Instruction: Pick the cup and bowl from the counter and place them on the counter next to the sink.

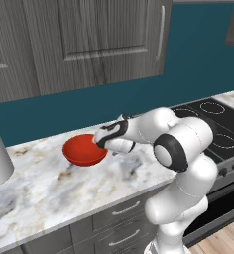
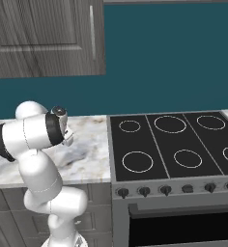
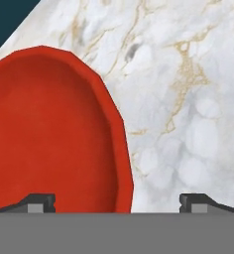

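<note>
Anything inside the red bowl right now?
The bowl looks empty where its inside shows in the hand view; the open gripper straddles its rim. The nearest part is cut off.

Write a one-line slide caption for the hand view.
Open gripper poised over the red bowl's rim, one fingertip above the bowl, the other above the marble counter.

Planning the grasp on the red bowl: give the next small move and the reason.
Probably lower the open gripper straight down, then close. In the hand view the bowl has its rim between the two fingertips, one over its inside, one over the counter, so the jaws already straddle the rim.
</note>
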